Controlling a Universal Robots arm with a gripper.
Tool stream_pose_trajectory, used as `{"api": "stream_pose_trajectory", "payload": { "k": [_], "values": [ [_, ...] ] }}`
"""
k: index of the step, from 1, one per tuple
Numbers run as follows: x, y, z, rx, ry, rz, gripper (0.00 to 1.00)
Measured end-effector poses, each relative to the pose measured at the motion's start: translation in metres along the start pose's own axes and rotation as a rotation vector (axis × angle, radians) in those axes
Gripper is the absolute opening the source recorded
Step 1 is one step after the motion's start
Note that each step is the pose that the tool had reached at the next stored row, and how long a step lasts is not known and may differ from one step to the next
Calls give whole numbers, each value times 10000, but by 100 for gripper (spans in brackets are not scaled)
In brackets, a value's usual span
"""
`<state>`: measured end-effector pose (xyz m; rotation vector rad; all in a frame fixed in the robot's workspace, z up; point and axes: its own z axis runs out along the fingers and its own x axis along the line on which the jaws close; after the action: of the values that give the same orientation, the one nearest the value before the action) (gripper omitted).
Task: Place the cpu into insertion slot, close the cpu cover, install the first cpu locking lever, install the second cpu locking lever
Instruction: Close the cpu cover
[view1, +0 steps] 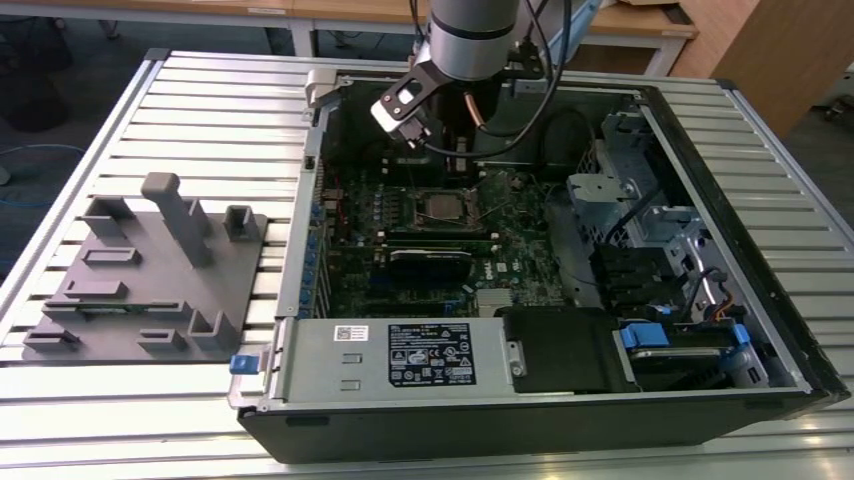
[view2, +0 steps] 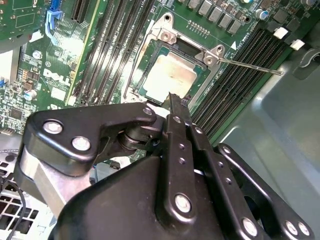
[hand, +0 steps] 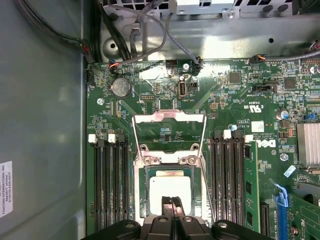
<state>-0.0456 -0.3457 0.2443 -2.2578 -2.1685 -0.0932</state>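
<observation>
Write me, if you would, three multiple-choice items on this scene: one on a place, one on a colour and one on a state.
1. Where does the cpu lie?
A. in the insertion slot
B. on the grey fixture beside the case
C. on top of a memory stick

2. What colour is the circuit board?
A. red
B. blue
C. green

3. How does the cpu cover stand?
A. shut over the cpu
B. swung open, off the slot
C. taken out and laid outside the case

Answers:
1 A: in both wrist views its silver top sits inside the slot's rim.
2 C: the board shows green all around the slot.
3 B: the cpu's top is bare, and the frame lies beyond the slot with the board showing through its window.
</observation>
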Motion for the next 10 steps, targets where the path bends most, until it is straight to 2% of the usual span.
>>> {"api": "stream_pose_trajectory", "payload": {
  "k": [10],
  "values": [
    [1, 22, 1, 0, 0, 0, 10]
  ]
}}
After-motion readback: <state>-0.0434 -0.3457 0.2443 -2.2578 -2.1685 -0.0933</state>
